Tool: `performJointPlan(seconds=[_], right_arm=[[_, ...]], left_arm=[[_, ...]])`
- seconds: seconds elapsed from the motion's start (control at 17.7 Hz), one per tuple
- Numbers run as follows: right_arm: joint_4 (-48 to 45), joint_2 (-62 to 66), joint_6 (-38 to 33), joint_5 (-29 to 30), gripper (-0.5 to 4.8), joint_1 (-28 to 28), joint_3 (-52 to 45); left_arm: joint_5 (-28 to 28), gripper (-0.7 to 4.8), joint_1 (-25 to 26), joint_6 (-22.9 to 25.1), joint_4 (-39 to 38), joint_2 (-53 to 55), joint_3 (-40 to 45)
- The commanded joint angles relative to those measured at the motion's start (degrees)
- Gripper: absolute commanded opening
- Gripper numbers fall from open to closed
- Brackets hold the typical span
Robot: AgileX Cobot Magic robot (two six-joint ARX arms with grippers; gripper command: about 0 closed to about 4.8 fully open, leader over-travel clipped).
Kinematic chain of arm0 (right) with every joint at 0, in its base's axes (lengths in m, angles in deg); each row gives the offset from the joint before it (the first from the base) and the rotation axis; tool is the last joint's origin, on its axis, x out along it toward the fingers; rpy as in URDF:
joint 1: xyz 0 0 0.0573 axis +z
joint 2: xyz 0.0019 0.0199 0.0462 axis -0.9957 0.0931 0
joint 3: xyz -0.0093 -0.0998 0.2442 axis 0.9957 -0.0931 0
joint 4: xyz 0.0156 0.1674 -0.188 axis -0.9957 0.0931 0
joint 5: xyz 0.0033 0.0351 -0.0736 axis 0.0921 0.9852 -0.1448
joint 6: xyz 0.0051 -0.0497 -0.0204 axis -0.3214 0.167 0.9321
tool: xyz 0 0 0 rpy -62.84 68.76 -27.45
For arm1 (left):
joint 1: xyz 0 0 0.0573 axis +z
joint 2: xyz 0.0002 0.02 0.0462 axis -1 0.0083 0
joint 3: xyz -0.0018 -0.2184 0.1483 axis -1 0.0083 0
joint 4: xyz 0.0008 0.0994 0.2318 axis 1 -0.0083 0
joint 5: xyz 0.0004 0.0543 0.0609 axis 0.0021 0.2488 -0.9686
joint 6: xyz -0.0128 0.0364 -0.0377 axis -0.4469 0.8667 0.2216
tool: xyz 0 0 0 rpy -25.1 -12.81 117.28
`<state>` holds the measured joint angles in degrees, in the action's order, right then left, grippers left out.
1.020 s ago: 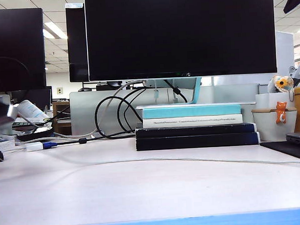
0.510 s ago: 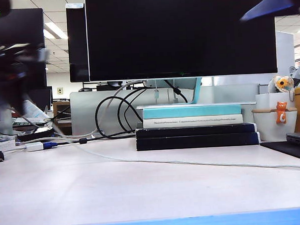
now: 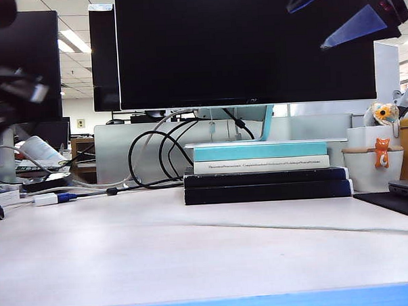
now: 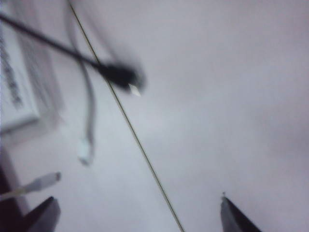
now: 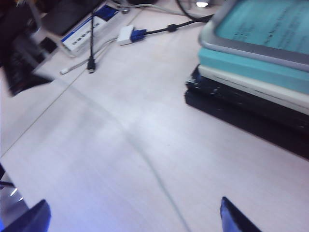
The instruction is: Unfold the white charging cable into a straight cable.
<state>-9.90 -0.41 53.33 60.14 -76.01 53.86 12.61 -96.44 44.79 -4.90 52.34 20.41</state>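
Across the desk the white charging cable lies as one long, gently bowed line running from the left side toward the right edge, passing in front of the stack of books; no loops or folds show in it. Both arms are raised off the surface. At the exterior view's left the left gripper hangs with fingers spread wide and nothing between them, one white plug lying below it near a black connector. At upper right the right gripper is likewise splayed and empty above the cable's middle. By this reading the line is nearly straight, so a good finish probably means pinching one end low and drawing it outward slowly, without snagging the black cables
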Motion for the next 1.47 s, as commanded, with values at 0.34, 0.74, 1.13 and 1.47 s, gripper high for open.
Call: performJointPlan(seconds=[0.34, 0.74, 1.13, 1.47], right_arm=[[1.1, -0.2, 0.7, 0.1, 4.79, 0.0, 0.2], [4.4, -0.2, 2.2, 1.0, 4.79, 0.0, 0.2], [3.6, 0.0, 2.4, 3.3, 4.79, 0.0, 0.2], [-9.6, 1.2, -2.6, 10.4, 4.79, 5.2, 0.2]], left_arm=[[18.7, 4.46, 2.5, -6.3, -23.8, -0.1, -14.0], [45.5, 4.43, 3.0, -8.8, -18.6, -0.1, -18.8], [70.9, 4.29, 11.7, -24.5, -1.6, 0.2, -18.8], [65.9, 3.88, 9.6, -30.3, 1.8, 0.1, -18.8]])
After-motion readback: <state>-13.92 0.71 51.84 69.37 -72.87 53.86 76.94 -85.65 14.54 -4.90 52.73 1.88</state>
